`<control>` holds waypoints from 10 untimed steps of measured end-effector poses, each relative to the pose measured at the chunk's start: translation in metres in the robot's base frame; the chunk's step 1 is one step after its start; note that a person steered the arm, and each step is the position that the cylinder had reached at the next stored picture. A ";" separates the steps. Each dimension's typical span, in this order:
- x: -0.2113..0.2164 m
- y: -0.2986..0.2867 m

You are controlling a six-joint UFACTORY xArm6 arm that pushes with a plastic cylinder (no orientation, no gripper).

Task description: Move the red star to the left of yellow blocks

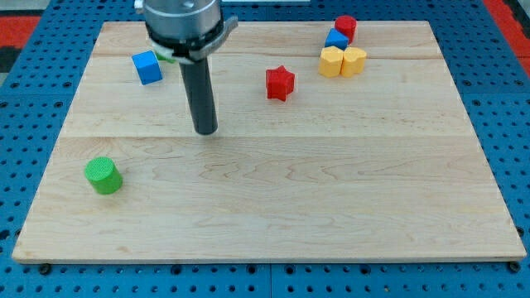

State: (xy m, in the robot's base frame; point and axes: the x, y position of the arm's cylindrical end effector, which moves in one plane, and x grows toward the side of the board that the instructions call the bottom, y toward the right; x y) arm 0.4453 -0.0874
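Observation:
The red star [280, 83] lies on the wooden board in the upper middle. Two yellow blocks [342, 61] sit side by side to its right and slightly higher, with a gap between them and the star. My tip [205, 131] rests on the board to the lower left of the star, well apart from it. The rod rises from the tip toward the view's top.
A blue block [336, 39] and a red cylinder [345, 26] sit just above the yellow blocks. A blue cube [147, 67] lies at the upper left, with a bit of green [166, 56] next to it behind the arm. A green cylinder [103, 175] sits at the lower left.

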 end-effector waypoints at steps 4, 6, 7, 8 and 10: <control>0.036 -0.013; 0.044 -0.018; 0.049 -0.020; 0.053 -0.022; 0.055 -0.042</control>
State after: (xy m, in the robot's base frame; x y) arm 0.5006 -0.1296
